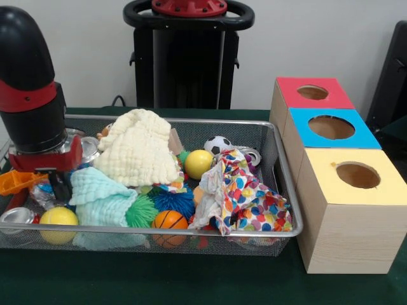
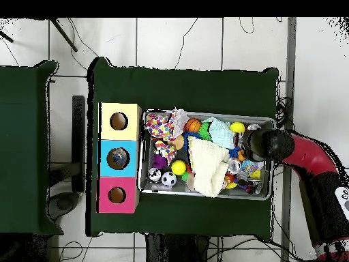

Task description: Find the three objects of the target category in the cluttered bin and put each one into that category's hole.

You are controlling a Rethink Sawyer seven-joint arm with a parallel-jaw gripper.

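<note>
The wire-mesh bin (image 1: 280, 184) sits on the green surface (image 1: 159, 283), packed almost to its rim. The arm (image 1: 28, 82) comes down at the bin's end farthest from the boxes, and its pincer (image 1: 58, 184) reaches into the clutter there, between an orange plastic piece (image 1: 16, 181) and a mint-green cloth (image 1: 102, 197). One dark finger shows, and the pincer has been told to close, but I cannot tell whether it is holding anything.

Just beside it, low against the mesh, lies a crinkly blue and clear packet (image 1: 44, 194), half buried; I cannot make out any other packets. A shiny can (image 1: 16, 216) and a yellow ball (image 1: 58, 219) crowd the near corner at that end, hard against the rim.

The middle is heaped with a cream muslin cloth (image 1: 137, 149) that rises above the rim. A spotted multicoloured cloth (image 1: 245, 200) fills the end near the boxes, right up to the near rim. Between them lie a second yellow ball (image 1: 198, 163), a small football (image 1: 218, 145), a little basketball (image 1: 169, 221) and blue (image 1: 175, 202) and green spiky balls (image 1: 140, 213).

Three boxes stand in a row just beside the bin: red (image 1: 311, 95), blue (image 1: 331, 130) and yellow (image 1: 359, 178), each with a round hole on top. From overhead, bare green surface runs wide on both long sides of the bin; the arm's end lies near the surface edge.
</note>
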